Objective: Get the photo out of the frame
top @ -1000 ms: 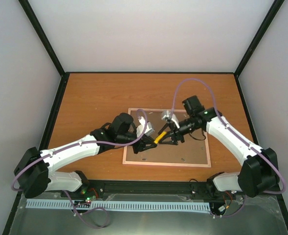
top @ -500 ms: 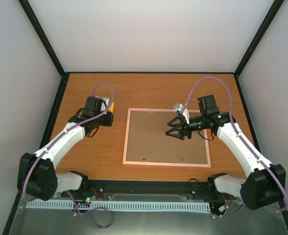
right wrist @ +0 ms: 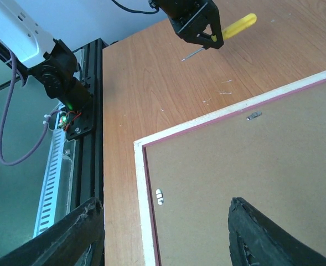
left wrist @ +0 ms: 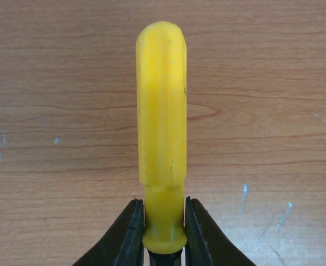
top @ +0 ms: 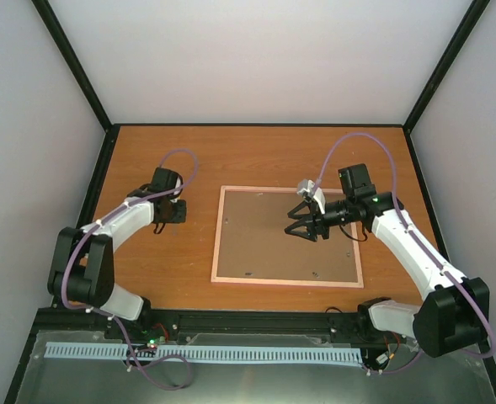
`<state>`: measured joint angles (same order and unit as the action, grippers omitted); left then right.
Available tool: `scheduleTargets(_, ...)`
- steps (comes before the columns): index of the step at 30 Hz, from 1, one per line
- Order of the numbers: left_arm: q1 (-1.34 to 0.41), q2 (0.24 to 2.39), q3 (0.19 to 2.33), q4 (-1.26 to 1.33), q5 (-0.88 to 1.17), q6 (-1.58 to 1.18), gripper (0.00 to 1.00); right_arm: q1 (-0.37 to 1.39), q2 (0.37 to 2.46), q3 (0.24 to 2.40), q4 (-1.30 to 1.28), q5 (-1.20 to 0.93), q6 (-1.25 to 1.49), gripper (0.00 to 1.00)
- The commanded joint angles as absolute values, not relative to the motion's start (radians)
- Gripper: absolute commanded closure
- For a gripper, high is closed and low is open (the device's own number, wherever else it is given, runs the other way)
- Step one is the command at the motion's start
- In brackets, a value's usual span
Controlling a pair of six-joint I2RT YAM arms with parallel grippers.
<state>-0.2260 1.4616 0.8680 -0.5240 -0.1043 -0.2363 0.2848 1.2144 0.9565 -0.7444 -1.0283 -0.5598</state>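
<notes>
The frame [top: 217,240] is laid face down on the tabletop [top: 146,160], backing board [top: 264,244] up, so the photo is presumably hidden beneath. The right claw [top: 290,221] is held partly open over it; the left claw [top: 168,214], aside, is clamped on a screwdriver [left wrist: 161,111].

This looks like a robot lab. Plain white walls [top: 256,59] stand behind and beside the right gripper [top: 293,224]. A wooden table [top: 256,151] lies under it. Its white arm [top: 408,244] is bolted to a black rail [top: 256,321] and trails a purple wire [top: 361,134].
</notes>
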Motion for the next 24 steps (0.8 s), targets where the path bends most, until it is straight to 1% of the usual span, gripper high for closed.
scheduleTargets(1, -0.206, 1.548, 0.919, -0.524, -0.085, -0.225, 0.98, 0.282, 1.229, 0.964, -0.750, -1.039, -0.581, 0.41)
scheduleTargets(3, -0.206, 1.586, 0.925, -0.534, -0.082, -0.241, 0.96, 0.281, 1.232, 0.963, -0.751, -1.038, -0.583, 0.41)
scheduleTargets(6, -0.206, 1.624, 0.925, -0.539, -0.085, -0.269, 0.89, 0.281, 1.234, 0.960, -0.736, -1.027, -0.567, 0.41)
scheduleTargets(12, -0.206, 1.651, 0.916, -0.530, -0.075, -0.279, 0.87, 0.283, 1.244, 0.964, -0.736, -1.028, -0.567, 0.41)
scheduleTargets(14, -0.206, 1.660, 0.918, -0.531, -0.074, -0.279, 0.85, 0.283, 1.249, 0.966, -0.735, -1.024, -0.570, 0.41)
scheduleTargets(19, -0.206, 1.670, 0.920, -0.535, -0.079, -0.282, 0.71, 0.284, 1.275, 0.977, -0.746, -1.030, -0.579, 0.42)
scheduleTargets(24, -0.206, 1.674, 0.920, -0.534, -0.081, -0.283, 0.69, 0.285, 1.292, 0.986, -0.757, -1.029, -0.586, 0.42)
